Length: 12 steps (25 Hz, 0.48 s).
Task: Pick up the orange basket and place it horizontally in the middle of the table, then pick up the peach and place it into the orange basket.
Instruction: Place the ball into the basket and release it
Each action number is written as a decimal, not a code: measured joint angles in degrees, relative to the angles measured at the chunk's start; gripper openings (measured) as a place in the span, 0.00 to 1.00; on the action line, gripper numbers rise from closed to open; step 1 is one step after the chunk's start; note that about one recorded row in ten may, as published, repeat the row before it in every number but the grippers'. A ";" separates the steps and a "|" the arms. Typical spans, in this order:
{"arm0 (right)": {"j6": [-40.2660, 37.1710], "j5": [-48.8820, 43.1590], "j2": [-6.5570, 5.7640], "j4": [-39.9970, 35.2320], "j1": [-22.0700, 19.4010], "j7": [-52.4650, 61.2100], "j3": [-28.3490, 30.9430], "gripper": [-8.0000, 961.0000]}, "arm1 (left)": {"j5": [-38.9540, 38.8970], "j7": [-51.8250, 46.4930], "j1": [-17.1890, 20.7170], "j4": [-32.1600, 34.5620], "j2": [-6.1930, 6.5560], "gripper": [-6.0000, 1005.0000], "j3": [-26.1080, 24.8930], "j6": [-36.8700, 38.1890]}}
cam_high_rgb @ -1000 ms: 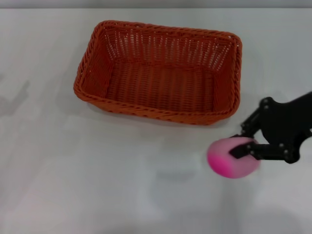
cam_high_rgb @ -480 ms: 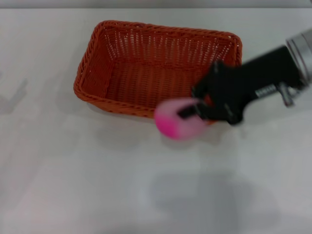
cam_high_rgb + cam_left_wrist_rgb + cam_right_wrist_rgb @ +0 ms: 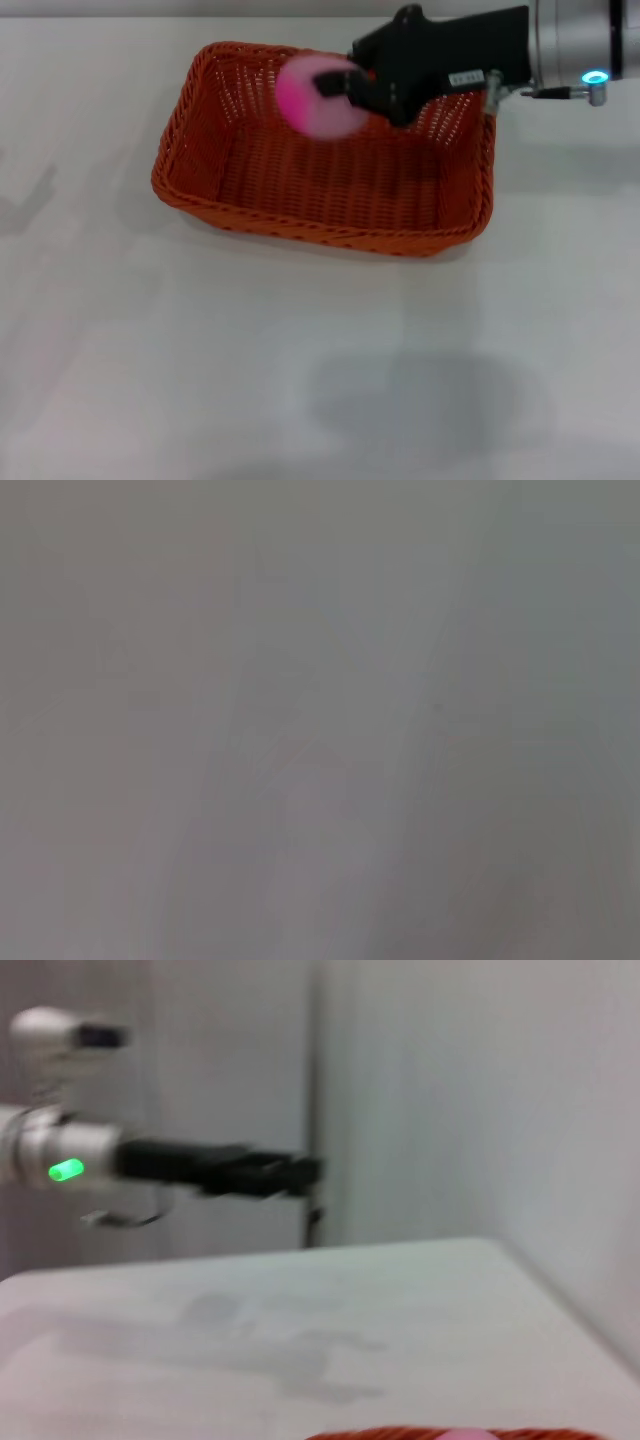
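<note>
One peach (image 3: pixel 320 95) over basket (image 3: pixel 330 195) (head and right wrist views)

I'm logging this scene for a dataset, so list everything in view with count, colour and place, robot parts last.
orange basket: one, orange-red woven, lying flat on the table's far middle, long side across the view.
peach: one, pink, held above the basket's far inner side, not resting on its floor.
table: one, white, spanning the whole head view.
right gripper: one, black, reaching in from the right over the basket's far rim, shut on the peach.
left gripper: one, black on a silver arm with a green light, seen only in the right wrist view, raised beyond the table's far edge.
</note>
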 joint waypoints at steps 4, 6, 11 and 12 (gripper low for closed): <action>-6.20 3.49 0.04 4.11 0.27 -3.28 -1.20 0.13 | 0.03 0.07 -0.20 0.00 0.00 0.78 0.00 0.03; -8.85 3.83 0.11 5.54 0.68 -3.53 -2.20 0.14 | 0.03 0.08 -0.31 0.00 0.00 0.78 0.00 0.05; -14.91 4.04 0.16 8.80 2.15 -3.54 -8.13 0.18 | 0.01 0.09 -0.39 -0.01 0.00 0.78 0.00 0.08; -16.03 4.08 0.15 9.01 2.24 -3.52 -8.99 0.18 | 0.03 0.11 -0.44 -0.01 0.00 0.78 0.02 0.11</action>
